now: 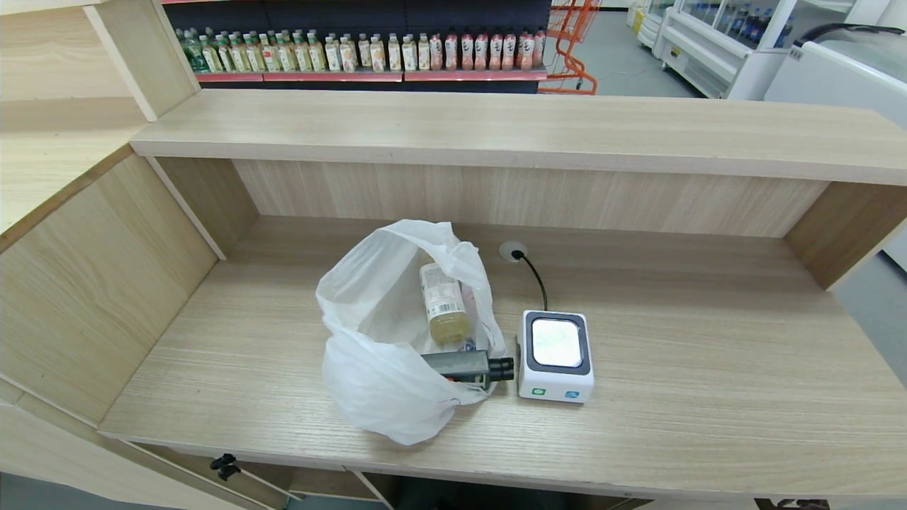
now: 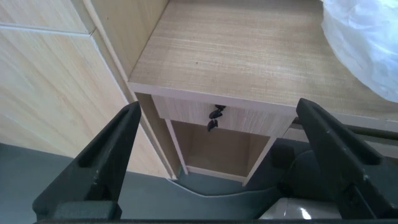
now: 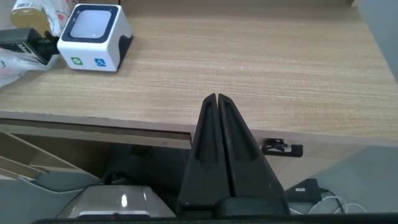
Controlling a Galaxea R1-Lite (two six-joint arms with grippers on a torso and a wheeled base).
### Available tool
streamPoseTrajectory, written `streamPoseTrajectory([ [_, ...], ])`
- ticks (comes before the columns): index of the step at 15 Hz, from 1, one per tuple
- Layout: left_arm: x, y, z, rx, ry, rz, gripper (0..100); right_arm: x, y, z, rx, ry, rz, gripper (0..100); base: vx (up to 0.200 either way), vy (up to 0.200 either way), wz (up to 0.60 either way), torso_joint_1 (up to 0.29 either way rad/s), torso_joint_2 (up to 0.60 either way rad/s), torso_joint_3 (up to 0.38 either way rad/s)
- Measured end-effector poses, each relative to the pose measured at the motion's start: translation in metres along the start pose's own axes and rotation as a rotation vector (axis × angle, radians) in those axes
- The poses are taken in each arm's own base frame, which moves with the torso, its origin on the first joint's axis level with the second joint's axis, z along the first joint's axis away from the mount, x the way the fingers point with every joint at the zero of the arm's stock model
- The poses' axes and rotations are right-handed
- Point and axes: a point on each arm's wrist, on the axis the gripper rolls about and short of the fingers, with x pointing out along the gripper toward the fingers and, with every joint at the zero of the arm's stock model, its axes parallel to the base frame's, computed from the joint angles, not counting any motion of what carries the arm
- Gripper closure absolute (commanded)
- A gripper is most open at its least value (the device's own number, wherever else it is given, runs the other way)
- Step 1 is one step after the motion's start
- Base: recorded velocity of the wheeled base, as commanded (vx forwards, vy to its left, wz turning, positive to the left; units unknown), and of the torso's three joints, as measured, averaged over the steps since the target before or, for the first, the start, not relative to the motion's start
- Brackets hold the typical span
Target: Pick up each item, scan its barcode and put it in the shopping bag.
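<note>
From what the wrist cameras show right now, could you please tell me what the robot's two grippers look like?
Both are plain matte black. The left gripper has two long, flat-sided fingers that broaden toward the base. The right gripper has two slim fingers that taper into a narrow wedge.

Your left gripper (image 2: 217,107) has two matte black fingers (image 2: 106,155), each a flat, angular slab with bevelled edges that narrows toward a blunt tip; the pair stands well apart. Your right gripper (image 3: 216,98) has the same matte black fingers (image 3: 239,155), here meeting along one thin straight seam, so that together they form a tall wedge, broad at the base and narrow at the tip. Both pairs look smooth and dull, with faint highlights along their edges.
</note>
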Motion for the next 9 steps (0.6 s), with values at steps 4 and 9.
streamPoseTrajectory([
  [4,0.0,0.0,0.0,-0.002,0.0,0.0,0,0.0,0.0,-0.0001,0.0,0.001,0.001,100,0.0,0.0,0.0,0.0,0.0,0.0],
  [9,0.0,0.0,0.0,-0.002,0.0,0.001,0,0.0001,0.0,-0.0001,0.0,0.001,0.0,100,0.0,0.0,0.0,0.0,0.0,0.0],
])
